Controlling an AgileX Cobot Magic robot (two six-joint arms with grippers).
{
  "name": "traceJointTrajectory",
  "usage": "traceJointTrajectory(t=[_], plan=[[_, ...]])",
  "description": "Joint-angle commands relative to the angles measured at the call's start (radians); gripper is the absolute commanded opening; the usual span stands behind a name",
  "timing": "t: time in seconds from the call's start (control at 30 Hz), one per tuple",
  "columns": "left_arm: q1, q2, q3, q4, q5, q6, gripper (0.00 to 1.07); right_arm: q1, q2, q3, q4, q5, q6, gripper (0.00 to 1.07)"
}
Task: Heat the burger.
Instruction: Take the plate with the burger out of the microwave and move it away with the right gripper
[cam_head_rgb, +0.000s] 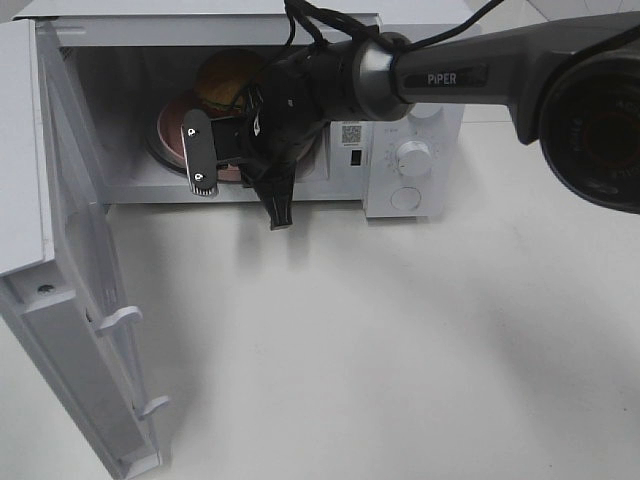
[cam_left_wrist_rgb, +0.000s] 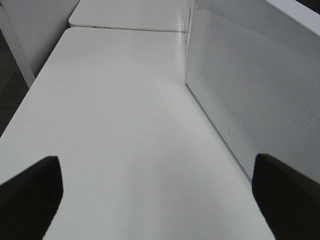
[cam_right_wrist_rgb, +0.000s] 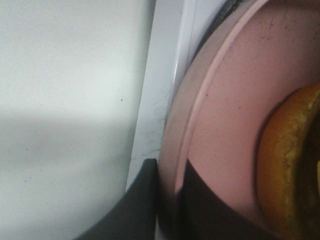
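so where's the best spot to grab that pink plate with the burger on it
Take the plate by its thin raised rim at the edge nearest the microwave opening, coming in from the front. The burger sits toward the back, leaving that front rim bare. The right end effector already pinches the rim there.

A robot test bench, not a kitchen: a lone white microwave (cam_head_rgb: 400, 150) (door open) on bare white tables (cam_head_rgb: 400, 350) pushed together.

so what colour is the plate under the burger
Pink; the plate shows best in the right wrist view, beside the burger.
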Motion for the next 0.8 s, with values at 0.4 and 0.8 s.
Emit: traceJointTrajectory(t=[0.4,0.8], plan=[[0.001,-0.019,0.003,-0.002,-0.004,0.000,0.98,0.002,-0.124,0.133,-0.010,-0.078,-0.001,0.00],[0.001,-0.019,0.003,-0.002,-0.004,0.000,0.98,0.013,-0.239,0.315,-0.075,-0.198,-0.001,0.00]])
